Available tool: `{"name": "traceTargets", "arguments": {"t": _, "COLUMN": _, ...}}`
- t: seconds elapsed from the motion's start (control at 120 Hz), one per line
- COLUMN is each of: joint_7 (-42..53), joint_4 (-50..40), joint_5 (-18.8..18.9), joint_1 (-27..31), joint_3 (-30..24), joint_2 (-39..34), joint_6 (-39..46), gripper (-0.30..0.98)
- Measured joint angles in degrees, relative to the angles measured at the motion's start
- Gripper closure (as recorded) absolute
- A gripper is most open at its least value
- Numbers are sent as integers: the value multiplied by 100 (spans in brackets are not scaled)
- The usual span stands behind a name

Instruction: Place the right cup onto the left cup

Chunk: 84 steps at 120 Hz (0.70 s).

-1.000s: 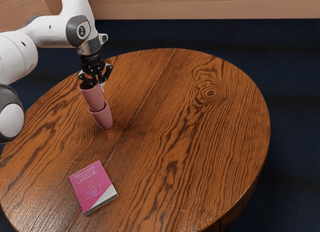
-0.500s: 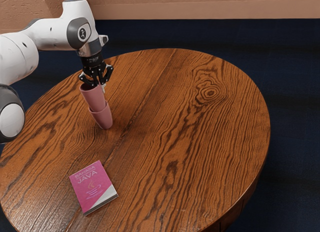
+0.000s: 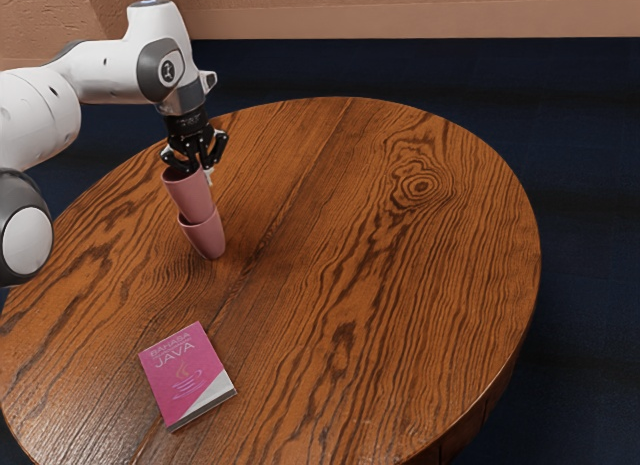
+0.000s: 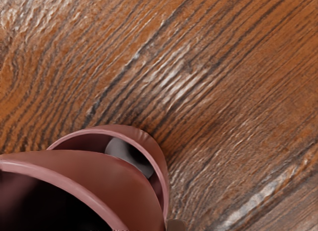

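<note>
The pincer [image 3: 201, 169] pinches the top cup [image 3: 191, 197] at its rim, a good spot as it looks light, hard and maybe slippery, its low end in the bottom cup [image 3: 206, 237], toward the tabletop [image 3: 400, 295] edge nearest the arm [image 3: 105, 67]

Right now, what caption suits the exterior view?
A robot hand holds one pink cup partway into another on a wooden table.

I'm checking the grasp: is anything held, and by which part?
The upper cup, by its rim: the pincer grips its wall at the exterior view's right.
</note>
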Motion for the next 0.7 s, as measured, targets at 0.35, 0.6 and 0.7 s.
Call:
{"name": "traceTargets", "arguments": {"t": 0.35, "joint_7": -53, "joint_4": -19, "joint_5": 3, "joint_1": 35, "joint_3": 3, "joint_2": 75, "joint_6": 31, "gripper": 58}}
{"name": "traceTargets", "arguments": {"t": 0.6, "joint_7": -69, "joint_4": 123, "joint_5": 45, "joint_1": 21, "joint_3": 17, "joint_2": -85, "joint_6": 11, "gripper": 19}}
{"name": "traceTargets", "arguments": {"t": 0.7, "joint_7": 154, "joint_4": 366, "joint_5": 244, "joint_1": -42, "joint_3": -51, "joint_2": -470, "joint_6": -90, "gripper": 12}}
